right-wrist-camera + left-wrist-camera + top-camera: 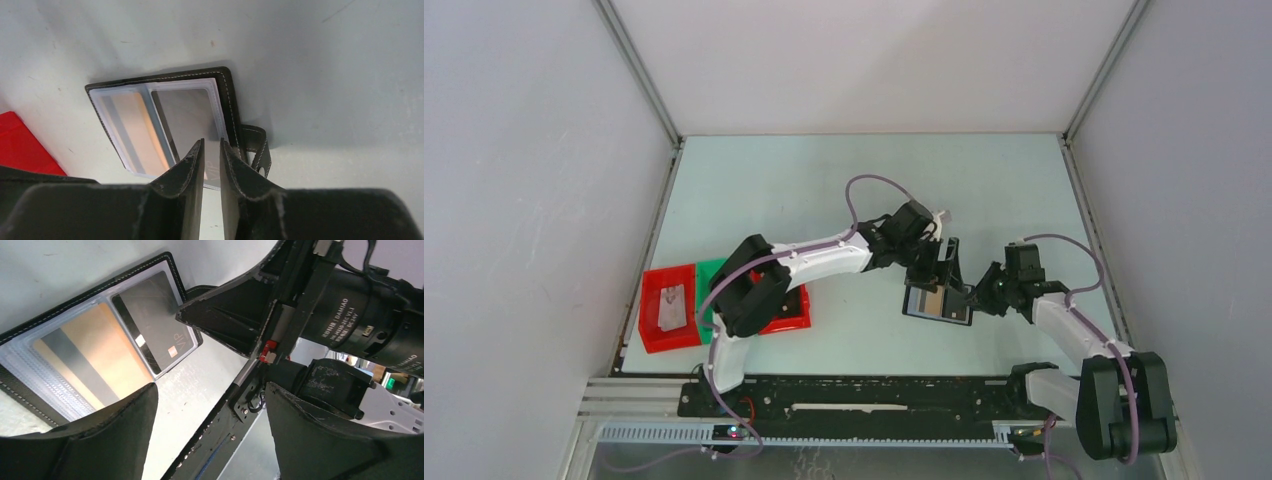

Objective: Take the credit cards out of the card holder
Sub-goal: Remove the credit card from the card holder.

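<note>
Bright even light, soft shadows, mild glare

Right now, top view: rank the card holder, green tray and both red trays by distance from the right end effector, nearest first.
1. card holder: right beside the right end effector, on its left.
2. nearer red tray: centre-left, partly under the left arm.
3. green tray: further left.
4. far red tray: leftmost, by the table edge.

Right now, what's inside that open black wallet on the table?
Two cards in clear sleeves: a tan card and a dark grey card. The right gripper hides the grey card's near edge; anything beneath the cards is covered.
</note>
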Robot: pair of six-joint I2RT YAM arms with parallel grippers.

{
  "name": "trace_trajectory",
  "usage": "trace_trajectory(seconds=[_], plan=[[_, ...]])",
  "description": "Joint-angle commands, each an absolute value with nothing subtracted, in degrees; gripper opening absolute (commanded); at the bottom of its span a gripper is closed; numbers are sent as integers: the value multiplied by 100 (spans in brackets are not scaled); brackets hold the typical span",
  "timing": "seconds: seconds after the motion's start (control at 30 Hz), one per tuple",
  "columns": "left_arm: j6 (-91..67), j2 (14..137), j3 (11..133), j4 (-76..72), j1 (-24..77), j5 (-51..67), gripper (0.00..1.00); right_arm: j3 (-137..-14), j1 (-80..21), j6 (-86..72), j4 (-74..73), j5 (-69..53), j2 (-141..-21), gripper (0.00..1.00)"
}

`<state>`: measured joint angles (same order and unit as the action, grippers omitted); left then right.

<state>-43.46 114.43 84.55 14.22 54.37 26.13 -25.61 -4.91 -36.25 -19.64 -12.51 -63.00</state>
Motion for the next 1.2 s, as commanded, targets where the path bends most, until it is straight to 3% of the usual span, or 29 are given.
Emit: trace_trajectory(seconds=[0.0,0.7,1.03,1.17], plan=[[-4565,11531,8450,1058,5471,2997,84,-2496,-501,-3602,-1729,-1200,-6407,25],[-5326,11961,7764,-90,5195,3183,84,-2385,-483,-3805,-1430,-1421,-6809,24],[-5312,11952,7568,-247,5153,2934,64,-2329,-483,-3812,-1363,-1493,-6820,22],[-5355,11964,7438,-396,5132,2897,61,-2329,-482,-3808,-1354,-1494,-6829,21]])
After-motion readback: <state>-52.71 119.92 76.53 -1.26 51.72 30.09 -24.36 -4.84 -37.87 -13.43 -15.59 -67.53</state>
